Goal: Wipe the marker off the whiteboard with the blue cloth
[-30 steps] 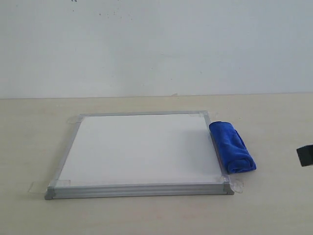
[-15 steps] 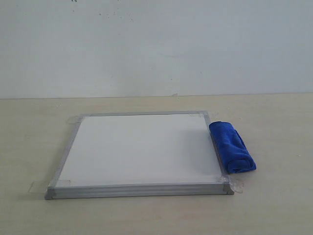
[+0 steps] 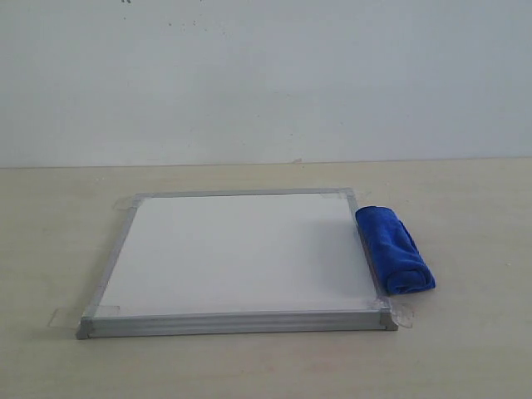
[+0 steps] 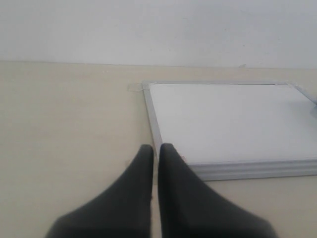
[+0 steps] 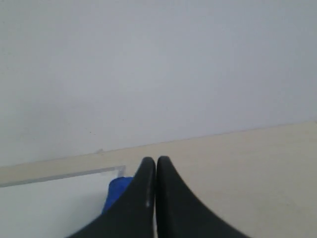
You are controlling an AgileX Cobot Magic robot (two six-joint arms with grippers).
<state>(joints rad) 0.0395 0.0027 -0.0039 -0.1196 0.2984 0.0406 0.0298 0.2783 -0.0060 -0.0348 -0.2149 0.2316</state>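
Just beside whiteboard (white, silver-framed), rolled blue cloth.

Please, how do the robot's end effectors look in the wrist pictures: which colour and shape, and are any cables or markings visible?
The left end effector and the right end effector look alike: each has two matte black fingers, broad at the base, curving to narrow rounded tips. No cables, markings or labels show. The arms themselves are out of view.

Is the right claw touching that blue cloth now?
Apart. The exterior view shows the blue cloth lying alone beside the whiteboard, no gripper anywhere near it. In the right wrist view the right gripper only lines up in front of it.
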